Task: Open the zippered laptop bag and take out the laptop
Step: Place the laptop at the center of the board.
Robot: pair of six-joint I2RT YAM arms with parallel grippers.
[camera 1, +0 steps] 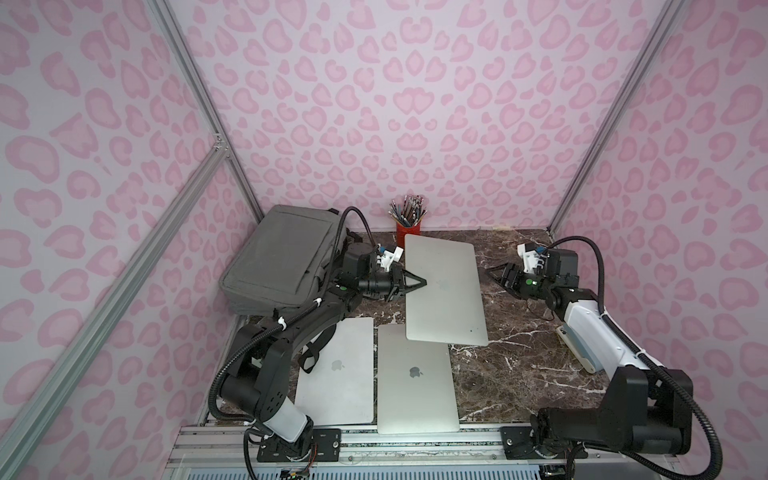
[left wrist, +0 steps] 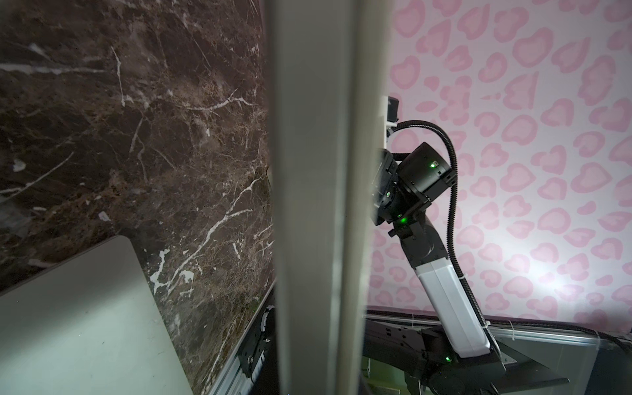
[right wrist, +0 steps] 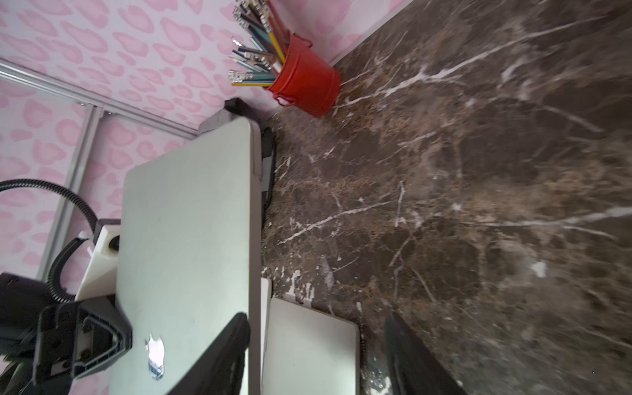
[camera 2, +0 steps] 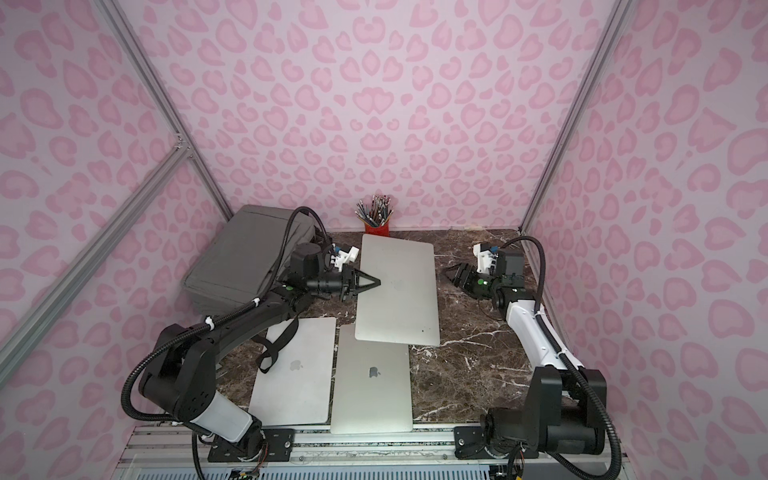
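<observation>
The laptop is out of the laptop bag, so the step in hand looks like the last one: carrying the machine clear and setting it down. The left tool is clamped on the laptop's long edge, jaws pinched across the thin lid and base, and the slab juts straight out from its tips, raised off the bench and tilted a little. The left wrist view shows that slab edge-on through the middle of the frame. The right tool faces the laptop's opposite long edge, just beside it and not touching, with its jaws apart and nothing between them. The bag lies behind the left tool, back along its forearm in the corner; whether its zipper is open cannot be told from here. Two more closed machines, a flat laptop and a second flat laptop, lie on the bench below the left tool, toward the arm bases, and the held laptop's nearer corner hangs over the second one. A red pencil pot stands beyond its far corner. The next move probably calls for lowering the laptop level onto bare bench ahead of the left tool, clear of both flat machines. A one-edge grip on a wide slab invites sag or slip, so it should go slowly.
</observation>
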